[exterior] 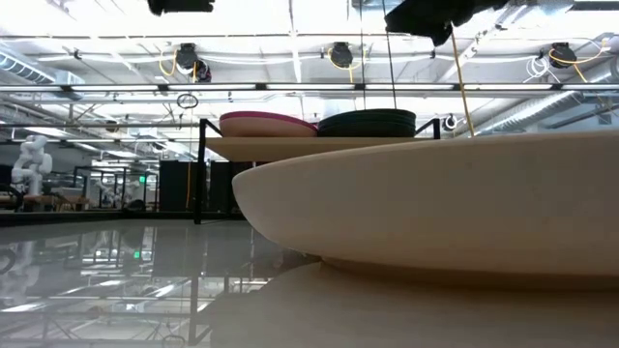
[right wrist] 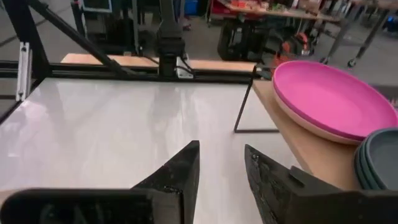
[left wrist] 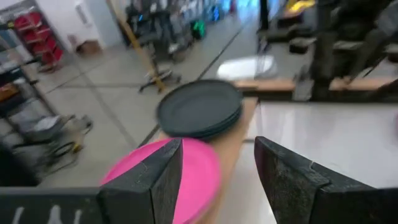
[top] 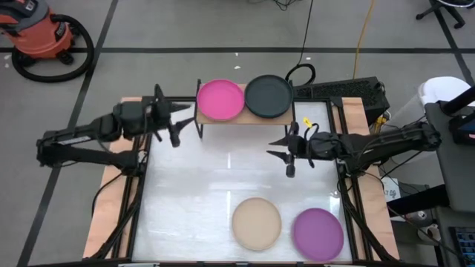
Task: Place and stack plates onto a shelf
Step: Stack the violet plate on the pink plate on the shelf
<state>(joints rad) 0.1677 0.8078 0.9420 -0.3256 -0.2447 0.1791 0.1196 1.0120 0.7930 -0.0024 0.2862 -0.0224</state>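
Plates | shelf [top: 252,119]: magenta stack [top: 220,99] and dark stack [top: 269,96] placed | table: beige [top: 257,222], purple [top: 318,233] left | left gripper [top: 175,121], right gripper [top: 280,147]: both open, empty, near shelf

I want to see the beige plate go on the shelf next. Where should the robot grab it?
Probably by its rim. The beige plate lies flat on the table, so only its raised edge gives fingers something to pinch. The purple plate sits close on one side, so coming from above at the edge facing the shelf looks safest.
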